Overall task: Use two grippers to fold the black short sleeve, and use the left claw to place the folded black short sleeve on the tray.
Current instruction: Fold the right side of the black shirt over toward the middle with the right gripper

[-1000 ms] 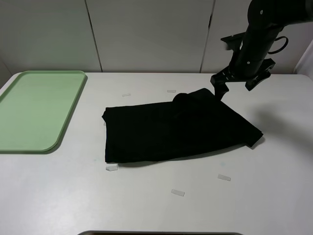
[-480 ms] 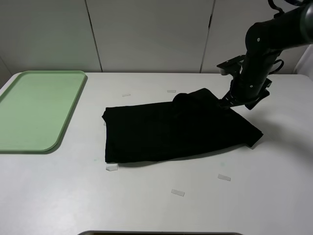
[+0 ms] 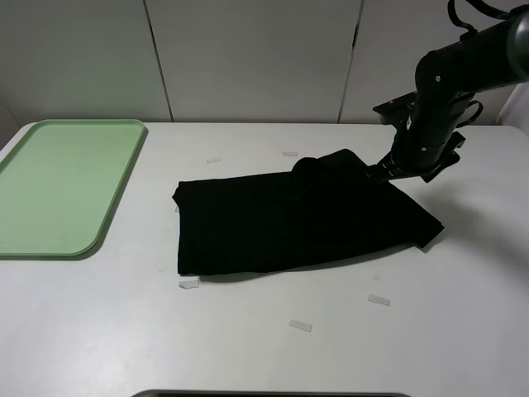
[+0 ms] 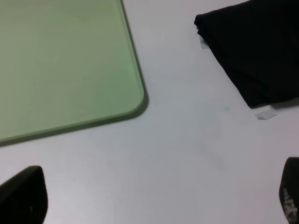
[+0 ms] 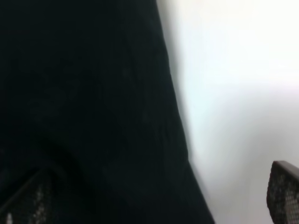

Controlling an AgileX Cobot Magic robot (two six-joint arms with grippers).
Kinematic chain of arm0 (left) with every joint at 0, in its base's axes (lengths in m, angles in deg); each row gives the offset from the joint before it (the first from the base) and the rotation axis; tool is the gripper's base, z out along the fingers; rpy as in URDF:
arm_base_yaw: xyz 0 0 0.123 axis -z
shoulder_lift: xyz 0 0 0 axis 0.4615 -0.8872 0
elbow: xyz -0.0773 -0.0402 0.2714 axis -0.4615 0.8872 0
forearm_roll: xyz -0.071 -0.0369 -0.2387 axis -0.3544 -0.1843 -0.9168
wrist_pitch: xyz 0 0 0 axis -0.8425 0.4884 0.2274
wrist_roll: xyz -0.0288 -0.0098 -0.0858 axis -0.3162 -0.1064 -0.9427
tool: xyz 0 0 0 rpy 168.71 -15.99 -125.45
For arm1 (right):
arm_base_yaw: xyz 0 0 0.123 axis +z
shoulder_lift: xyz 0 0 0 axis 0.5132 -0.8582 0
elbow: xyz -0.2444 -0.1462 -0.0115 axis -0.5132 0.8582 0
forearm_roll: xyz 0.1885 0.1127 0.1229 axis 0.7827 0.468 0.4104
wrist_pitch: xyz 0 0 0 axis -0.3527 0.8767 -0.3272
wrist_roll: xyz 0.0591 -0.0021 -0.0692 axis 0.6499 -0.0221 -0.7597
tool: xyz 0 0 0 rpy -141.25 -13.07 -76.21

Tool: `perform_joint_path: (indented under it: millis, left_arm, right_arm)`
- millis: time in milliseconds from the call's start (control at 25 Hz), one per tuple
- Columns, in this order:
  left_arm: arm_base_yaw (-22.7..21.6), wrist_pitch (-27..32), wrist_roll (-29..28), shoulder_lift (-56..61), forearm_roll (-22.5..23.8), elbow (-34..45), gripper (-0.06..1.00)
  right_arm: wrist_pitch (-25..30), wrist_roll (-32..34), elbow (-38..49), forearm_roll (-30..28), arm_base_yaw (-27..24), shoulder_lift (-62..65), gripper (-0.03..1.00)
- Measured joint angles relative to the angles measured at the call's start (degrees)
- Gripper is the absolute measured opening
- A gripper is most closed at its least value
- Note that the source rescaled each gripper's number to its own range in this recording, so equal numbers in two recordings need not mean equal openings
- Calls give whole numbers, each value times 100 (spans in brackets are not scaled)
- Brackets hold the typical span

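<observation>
Lying partly folded across the middle of the worktop [image 3: 273, 347], the black shirt [image 3: 297, 219] is found well apart from the green tray [image 3: 50, 186] at the left edge. The right tool [image 3: 378, 171] is being lowered toward the shirt's far right corner, its fingers spread with no cloth between them; nothing is pinched yet. For a clean fold, it is judged that every layer at that corner should be gathered before closing. A matching corner should be taken by the left tool [image 4: 154, 198], which is held spread over bare worktop near the tray's corner. Small tape scraps [image 3: 189, 284] are scattered on the white surface, and pale wall panels [image 3: 248, 58] are seen behind.
</observation>
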Motion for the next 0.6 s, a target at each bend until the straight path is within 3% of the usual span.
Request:
perform_joint_path:
  millis: [280,600]
  left_arm:
    - [0,0,0,0,0,0,100]
    - [0,0,0,0,5,0,100]
  right_arm:
    - [207,784,29,25,117,0,100]
    - [171,989,152,-59,303,0,100]
